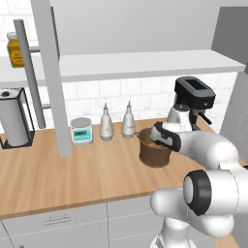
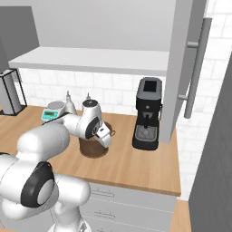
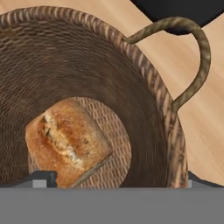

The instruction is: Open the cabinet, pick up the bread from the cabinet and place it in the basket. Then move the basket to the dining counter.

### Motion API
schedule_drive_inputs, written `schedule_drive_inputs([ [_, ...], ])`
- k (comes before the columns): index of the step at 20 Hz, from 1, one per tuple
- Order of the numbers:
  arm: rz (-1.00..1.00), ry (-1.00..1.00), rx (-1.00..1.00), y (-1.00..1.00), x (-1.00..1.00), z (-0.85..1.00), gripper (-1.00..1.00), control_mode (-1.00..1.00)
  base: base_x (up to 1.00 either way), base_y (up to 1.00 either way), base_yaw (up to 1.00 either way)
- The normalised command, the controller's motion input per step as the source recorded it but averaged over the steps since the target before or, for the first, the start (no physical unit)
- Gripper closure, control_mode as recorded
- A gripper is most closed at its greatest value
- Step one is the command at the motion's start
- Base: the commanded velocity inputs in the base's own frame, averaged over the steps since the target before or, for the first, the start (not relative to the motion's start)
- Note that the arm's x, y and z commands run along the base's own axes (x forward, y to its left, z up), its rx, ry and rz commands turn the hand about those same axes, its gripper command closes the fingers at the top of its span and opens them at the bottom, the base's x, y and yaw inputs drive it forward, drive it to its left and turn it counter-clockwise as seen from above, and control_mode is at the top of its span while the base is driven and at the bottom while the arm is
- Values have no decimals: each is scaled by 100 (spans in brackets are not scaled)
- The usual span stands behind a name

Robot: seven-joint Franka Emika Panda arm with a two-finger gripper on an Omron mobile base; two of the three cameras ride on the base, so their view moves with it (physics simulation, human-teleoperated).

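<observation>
A wooden worktop (image 1: pixel 58 169) runs along the tiled wall. The gripper (image 2: pixel 103 134) hangs over the basket (image 1: pixel 154 154), and I cannot tell its opening. The bread (image 3: pixel 65 142) lies on the basket floor, so placing seems done. Behind, the cabinet (image 1: pixel 51 72) door stands open.
</observation>
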Motion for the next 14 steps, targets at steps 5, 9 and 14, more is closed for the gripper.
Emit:
schedule_drive_inputs([
  [5,-4,0,0,11,-3,-61,100,-100,0,0,0],
  [9,-4,0,0,6,-41,-45,100,-100,0,0,0],
  [14,-11,0,1,0,-62,-19,100,-100,0,0,0],
])
